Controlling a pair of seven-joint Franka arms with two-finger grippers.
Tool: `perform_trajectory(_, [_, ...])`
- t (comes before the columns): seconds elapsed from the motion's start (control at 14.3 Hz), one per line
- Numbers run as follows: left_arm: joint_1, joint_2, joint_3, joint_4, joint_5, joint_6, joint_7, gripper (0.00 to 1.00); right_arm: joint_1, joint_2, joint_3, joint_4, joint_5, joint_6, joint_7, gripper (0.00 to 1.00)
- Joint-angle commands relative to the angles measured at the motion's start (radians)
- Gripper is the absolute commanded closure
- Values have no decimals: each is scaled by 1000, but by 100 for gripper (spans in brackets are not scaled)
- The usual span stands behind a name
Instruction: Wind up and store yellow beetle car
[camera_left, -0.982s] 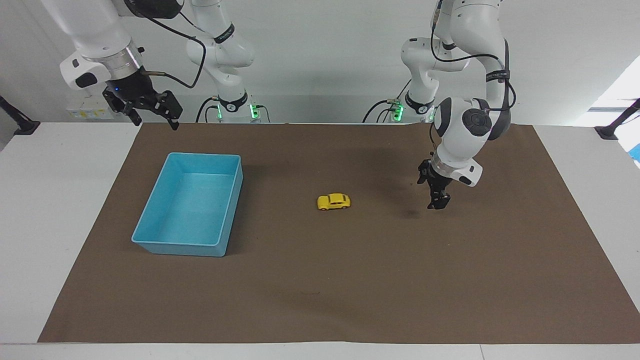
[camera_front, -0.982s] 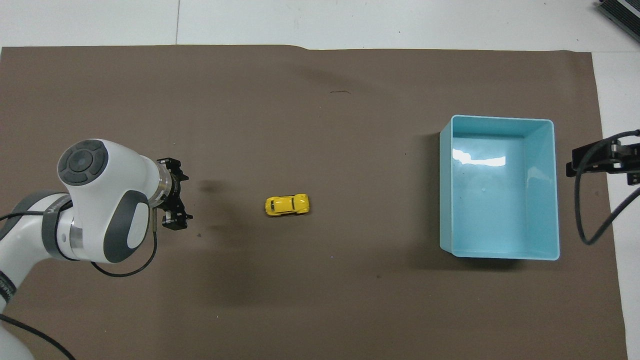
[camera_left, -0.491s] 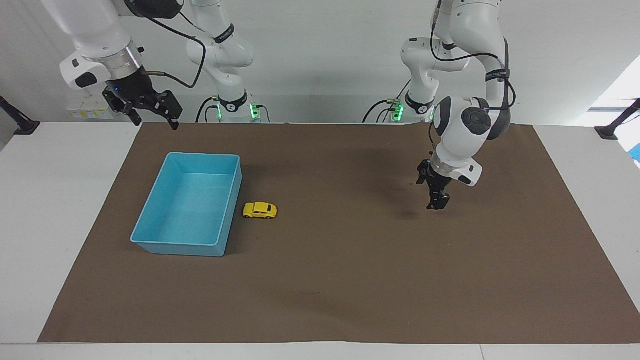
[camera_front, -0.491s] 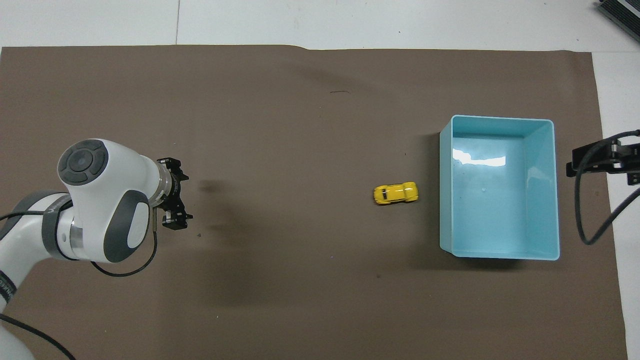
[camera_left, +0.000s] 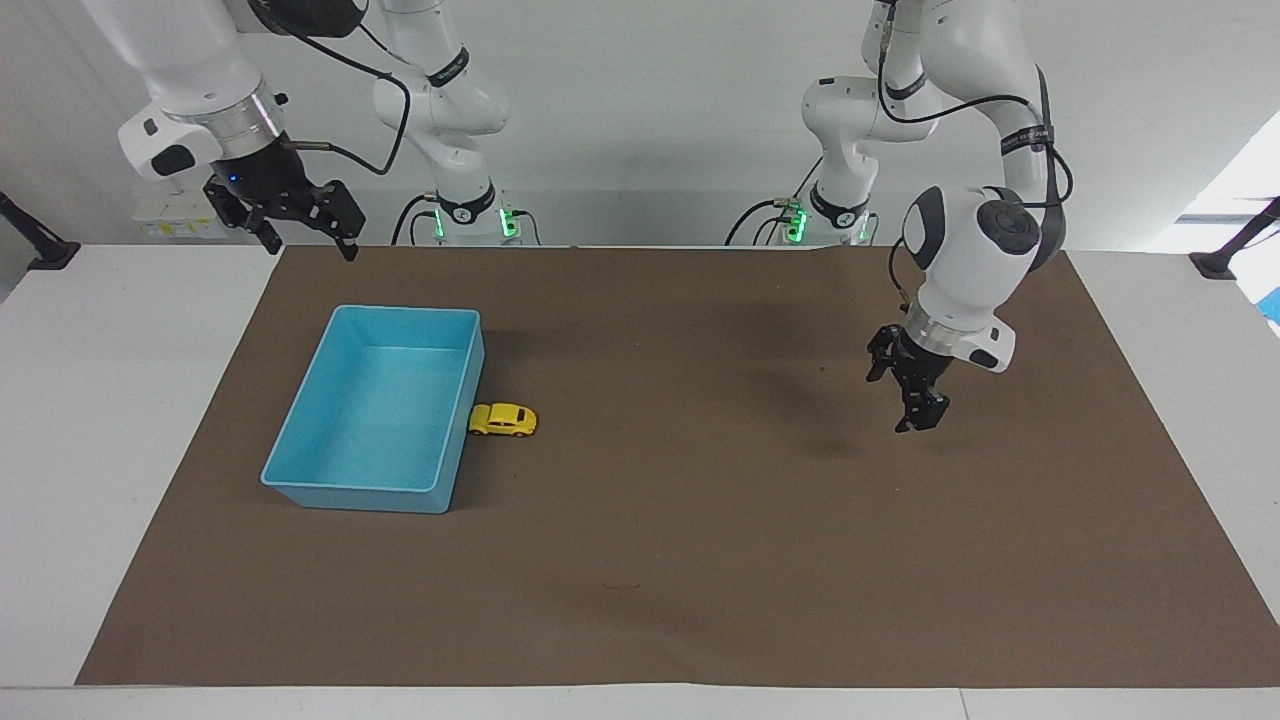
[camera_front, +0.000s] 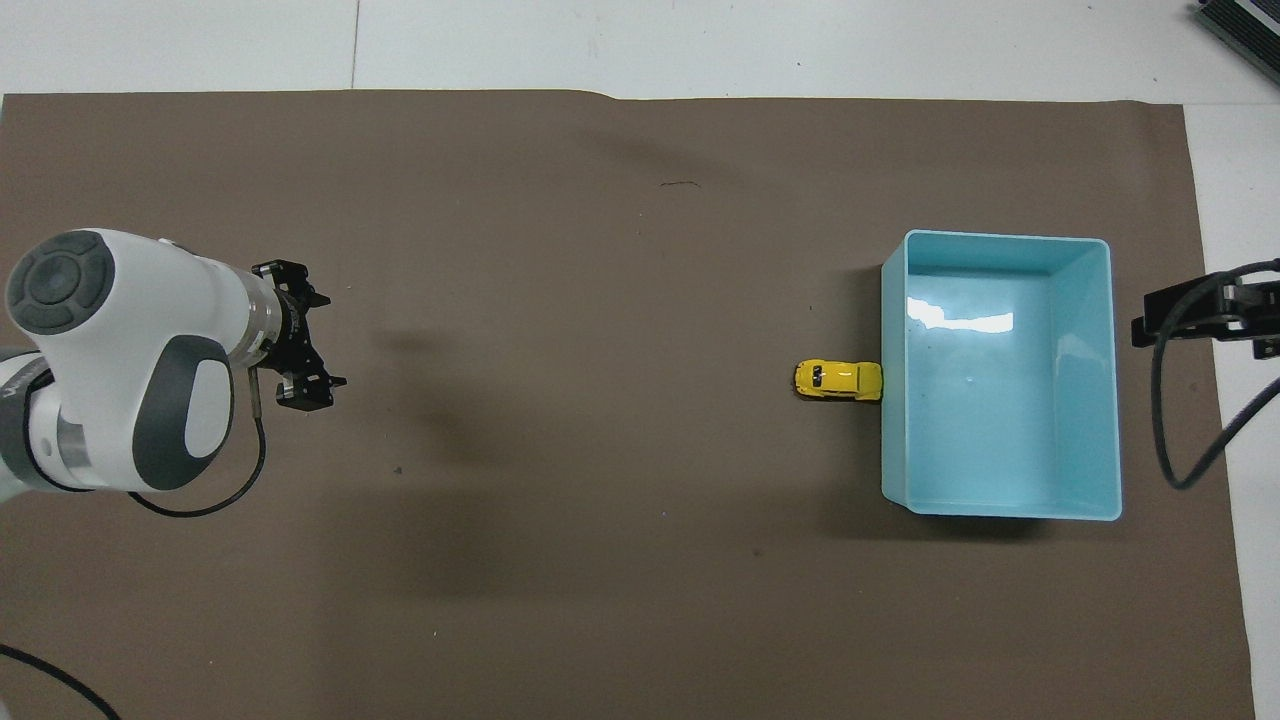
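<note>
While the yellow beetle car (camera_left: 503, 420) (camera_front: 838, 380) rests on the mat against the blue bin (camera_left: 300, 455) (camera_front: 1100, 400) wall, seemingly touching it, the left gripper (camera_left: 922, 408) (camera_front: 300, 340) hangs empty, fingers parted, at the car's 9 o'clock in the overhead view. The right gripper (camera_left: 300, 228) waits with fingers spread, empty, over the table edge near the bin.

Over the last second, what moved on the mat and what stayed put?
The yellow beetle car rolled by itself across the mat from the middle to the bin's near side and now sits against the blue bin. The left gripper shifted away from the car, holding nothing. The bin barely shifted; the right gripper waits, unmoved.
</note>
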Motion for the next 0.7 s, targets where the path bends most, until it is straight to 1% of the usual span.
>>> perform_trajectory(0.0, [16,1,-11,45,14,-30,2,0,20,-4,6,-33,22,41,-22,0])
perform_trajectory(0.14, [18,-9,-10,94,14,-67,2,0,51,4,6,-44,22,68,48,0])
perform_trajectory(0.35, [42,-32,-10,177,13,-111,2,0,85,7,6,-87,22,133,168,0])
perform_trajectory(0.63, [67,-32,-7,287,13,-183,2,0,125,50,6,-102,9,177,311,0])
